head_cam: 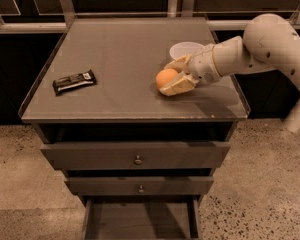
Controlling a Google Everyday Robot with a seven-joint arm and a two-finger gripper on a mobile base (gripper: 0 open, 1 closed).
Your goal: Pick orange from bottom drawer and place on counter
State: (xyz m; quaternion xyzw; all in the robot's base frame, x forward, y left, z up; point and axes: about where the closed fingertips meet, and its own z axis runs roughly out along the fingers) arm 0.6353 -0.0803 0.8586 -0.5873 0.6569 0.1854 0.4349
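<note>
The orange [165, 77] was between the opening fingers of the gripper [170, 79], at or just above the counter [120, 49] directly beneath, with the white bowl [186, 49] just behind. The release was best kept slow, lest the fruit roll.

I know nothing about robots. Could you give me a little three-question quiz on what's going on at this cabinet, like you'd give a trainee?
1. True or false: the claw, over the right side of the counter, grips the orange.
2. What lies on the counter's left side? A) a spoon B) a dark wrapped bar C) a cup
3. Fill in: the bottom drawer stands ___.

Key: 1 false; 2 B; 3 open.
</note>
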